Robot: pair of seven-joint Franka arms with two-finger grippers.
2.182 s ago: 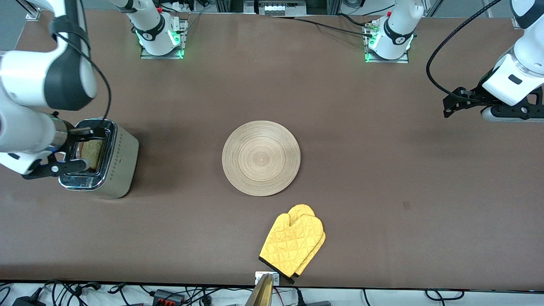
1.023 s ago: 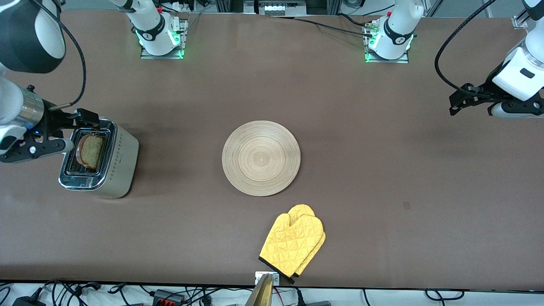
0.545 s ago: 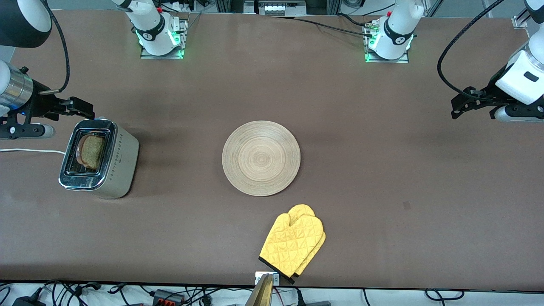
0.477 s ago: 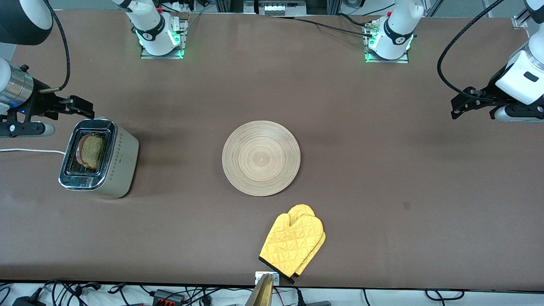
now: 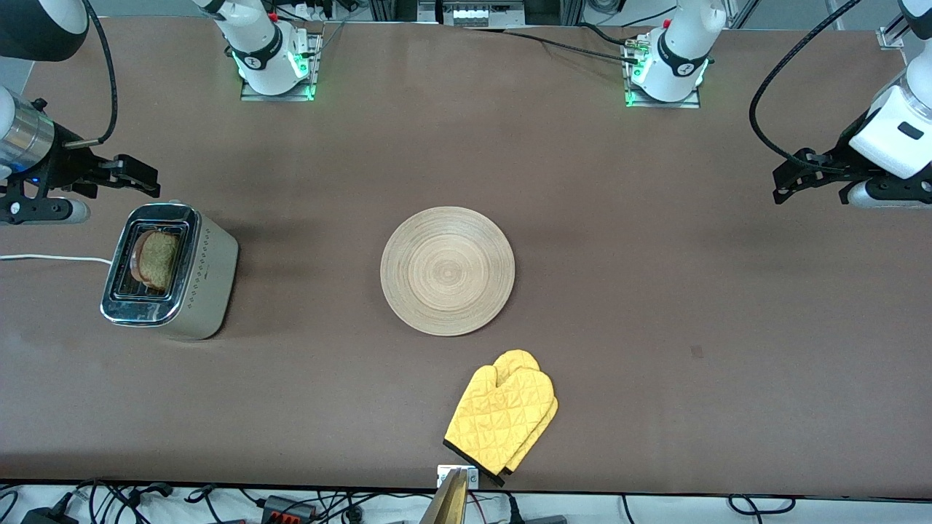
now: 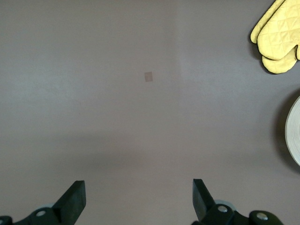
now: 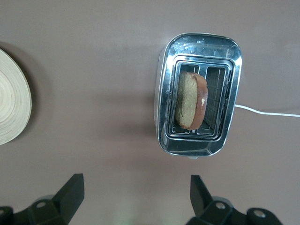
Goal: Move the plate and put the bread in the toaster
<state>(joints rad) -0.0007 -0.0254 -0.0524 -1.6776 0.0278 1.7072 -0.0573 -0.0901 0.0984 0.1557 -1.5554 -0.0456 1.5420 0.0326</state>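
The bread (image 5: 156,260) is sitting in a slot of the toaster (image 5: 169,271) near the right arm's edge of the tabletop (image 5: 655,291), ready for toasting. The plate (image 5: 447,271) is lying mid-tabletop. Both the right end effector (image 5: 116,182) and the left end effector (image 5: 794,178) are hanging wide open, holding nothing.

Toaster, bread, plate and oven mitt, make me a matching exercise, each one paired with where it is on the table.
Things:
1. toaster
2. bread
3. plate
4. oven mitt

Places:
A. mid-table, bare, flat on the brown surface
B. leaning in a toaster slot, top poking out
C. nearest the front camera, by the table edge
D. toward the right arm's end of the table, white cord trailing off

Pairs: 1-D, 2-B, 3-A, 4-C
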